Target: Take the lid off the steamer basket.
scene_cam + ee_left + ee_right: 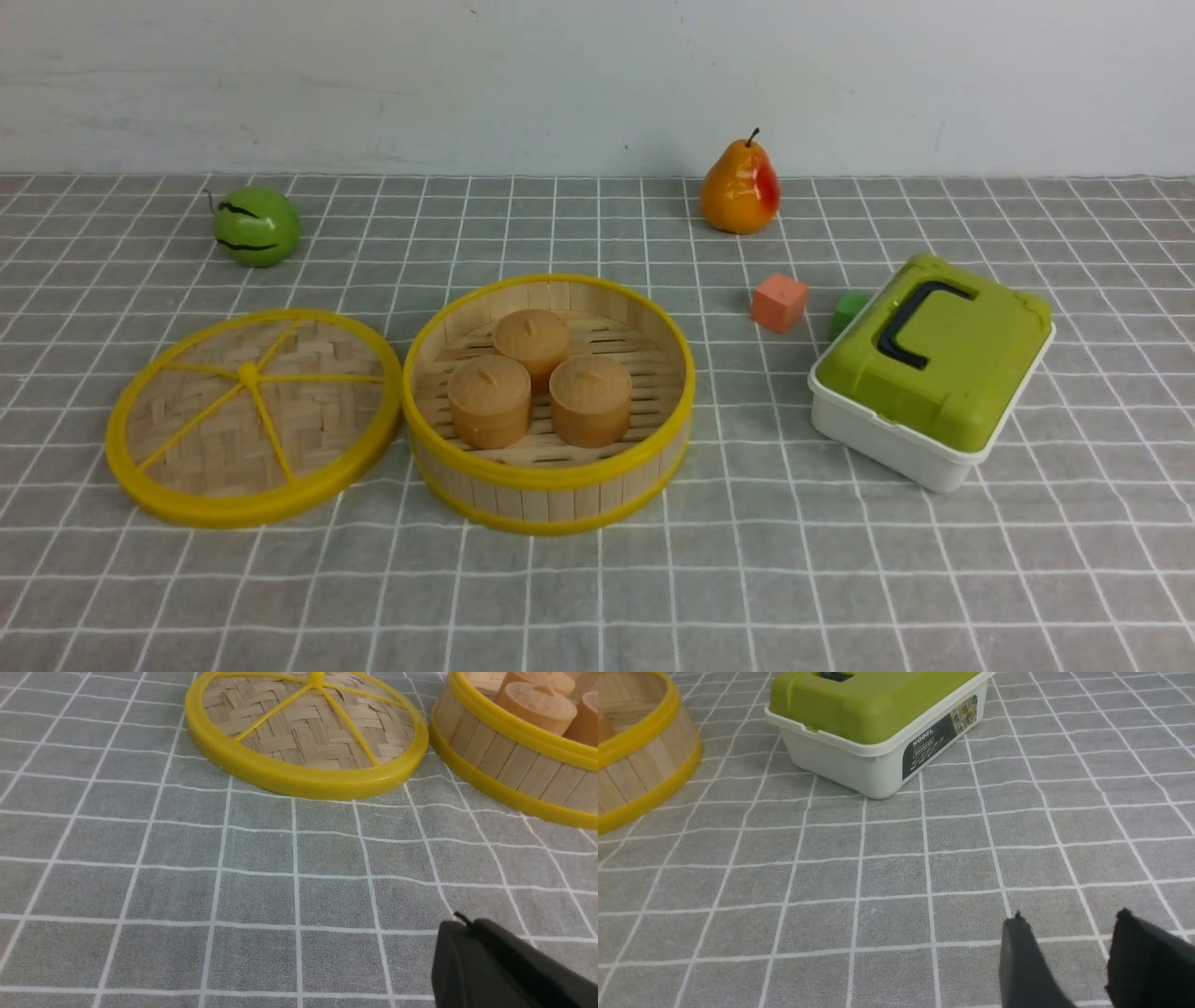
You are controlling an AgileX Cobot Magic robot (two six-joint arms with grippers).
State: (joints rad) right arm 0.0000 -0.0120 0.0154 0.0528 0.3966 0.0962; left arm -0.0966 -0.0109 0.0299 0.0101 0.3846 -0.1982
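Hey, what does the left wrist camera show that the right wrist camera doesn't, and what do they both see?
Only the left wrist view shows the lid, lying on the tablecloth beside the steamer basket, plus the brown buns inside the basket and one dark finger of the left gripper.
Only the right wrist view shows the white box with the green lid and the right gripper, its jaws apart and holding nothing.
Both show the grey checked tablecloth and part of the steamer basket's slatted wall.

Yellow-rimmed woven lid (254, 417), pale slatted steamer basket (549, 485), grey white-gridded cloth (840, 579), green-lidded white box (934, 369)
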